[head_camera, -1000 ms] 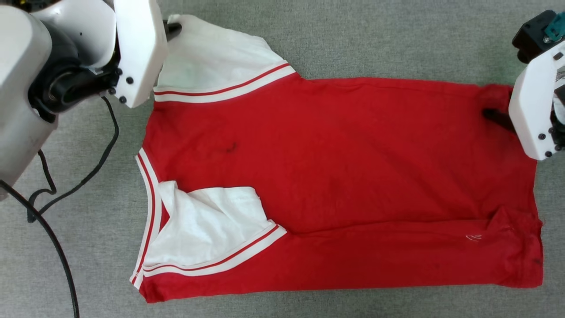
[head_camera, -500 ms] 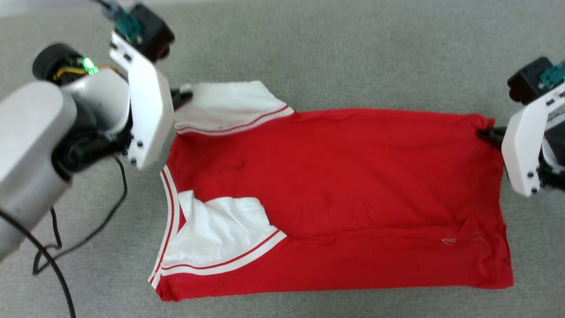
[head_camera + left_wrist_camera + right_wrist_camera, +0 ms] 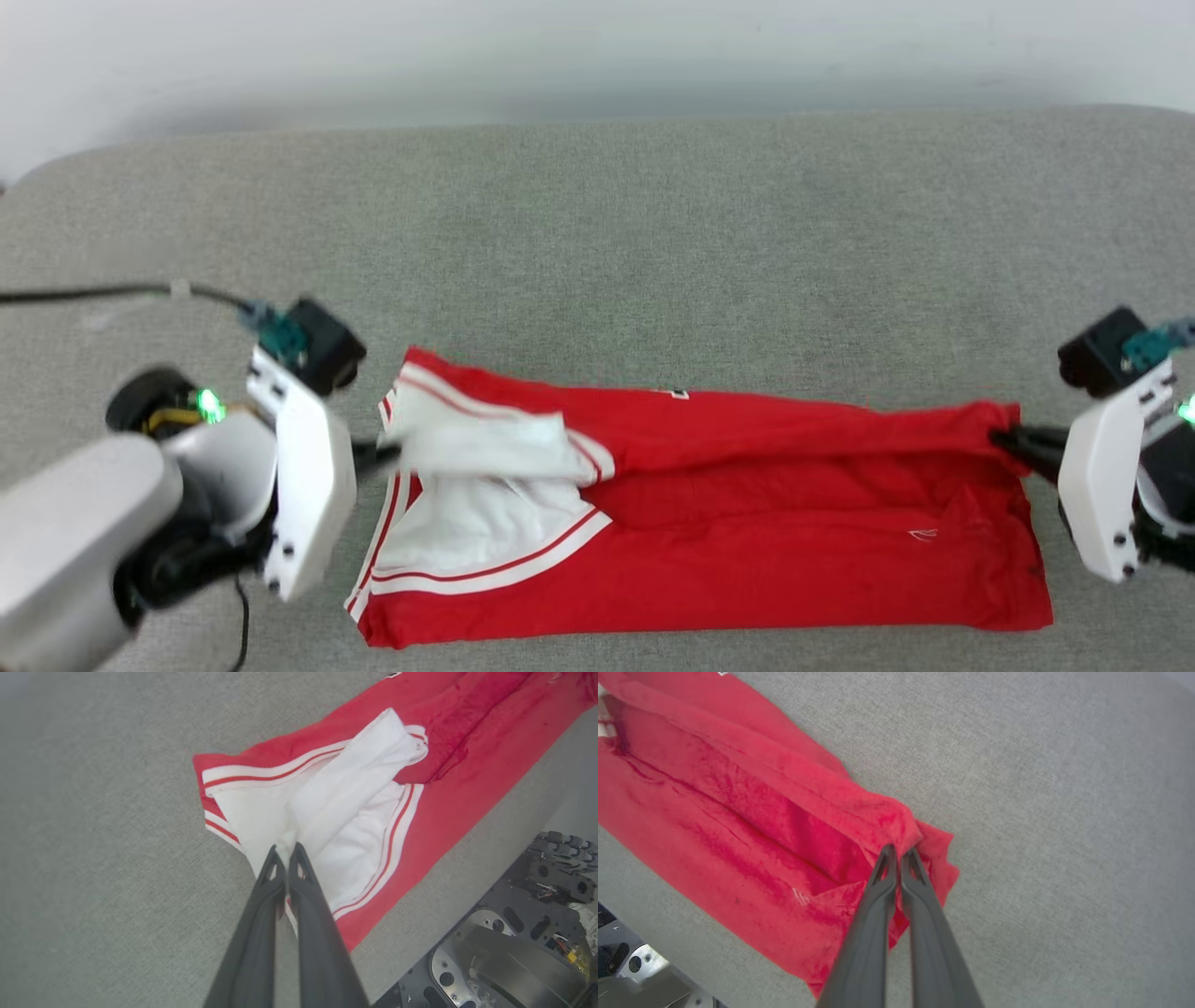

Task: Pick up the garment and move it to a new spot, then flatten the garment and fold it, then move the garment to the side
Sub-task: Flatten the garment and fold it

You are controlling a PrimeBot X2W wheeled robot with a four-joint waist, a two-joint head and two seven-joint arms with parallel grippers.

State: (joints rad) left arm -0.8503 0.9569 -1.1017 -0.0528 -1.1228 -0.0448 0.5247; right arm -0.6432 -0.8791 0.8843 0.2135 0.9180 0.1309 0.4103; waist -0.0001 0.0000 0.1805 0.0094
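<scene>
The left gripper [image 3: 378,455] has its two long dark fingers pressed together on the white sleeve of the bright red soft-fabric T-shirt with white short sleeves and red-and-white striped trim [image 3: 747,569]. In the left wrist view, white cloth is pinched between the tips of the left gripper [image 3: 286,849]. The right gripper [image 3: 1004,439] is likewise clamped on the red hem corner at the shirt's other end. The right wrist view shows the fabric bunched at the tips of the right gripper [image 3: 899,851].

The T-shirt [image 3: 467,779] lies lengthwise across a grey, finely woven cloth surface [image 3: 653,261], collar end toward the left arm and hem toward the right. Its far long edge is held up between the two grippers and its near edge rests flat. The gripped sleeve droops over the second sleeve. Behind the surface's rounded far edge stands a pale, plain wall [image 3: 560,56]. A black cable [image 3: 93,294] runs in from the left, and the dark metal robot base [image 3: 514,942] sits just beside the surface.

A second ago the head camera looked more steeply down, with no wall in sight. The shirt then lay spread wide and flat, its far sleeve splayed outward. Now that far edge is raised and drawn nearer the near edge, so the red body [image 3: 714,812] forms a narrower, creased band
</scene>
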